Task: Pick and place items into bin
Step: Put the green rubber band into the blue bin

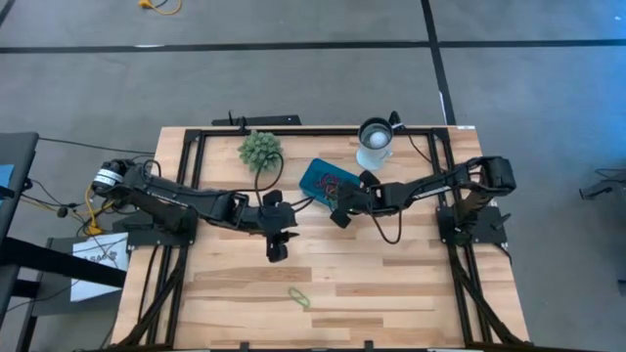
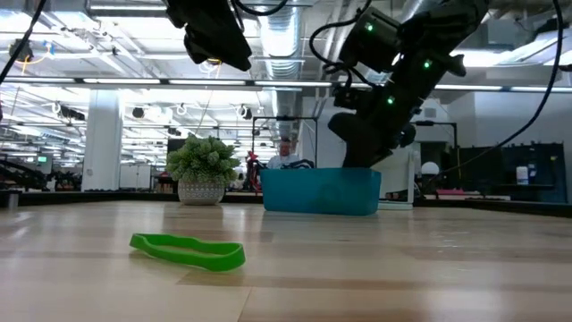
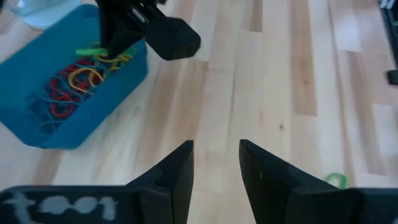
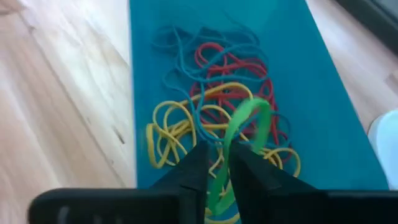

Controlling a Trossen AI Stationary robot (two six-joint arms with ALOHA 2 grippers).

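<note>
The teal bin (image 1: 321, 176) stands on the table behind the middle and holds several red, blue and yellow rubber bands (image 4: 211, 93). My right gripper (image 4: 214, 165) hangs over the bin's near part (image 1: 337, 207), shut on a green rubber band (image 4: 247, 121). A second green band (image 1: 298, 296) lies flat on the wood near the front edge; it also shows in the low view (image 2: 188, 252). My left gripper (image 3: 216, 155) (image 1: 277, 244) is open and empty above the table, left of the bin. My right gripper pinches the green band between its two fingers (image 4: 198, 169) at one end of the loop (image 4: 221, 180). It comes slanting down from the table's right. The band's free loop (image 4: 252, 112) sticks out past the fingertips, over the bands in the bin.
A spiky green plant (image 1: 259, 149) stands at the back, left of the bin. A white cup with a dark rim (image 1: 375, 137) stands at the back right. Bare wood lies around the loose green band at the front.
</note>
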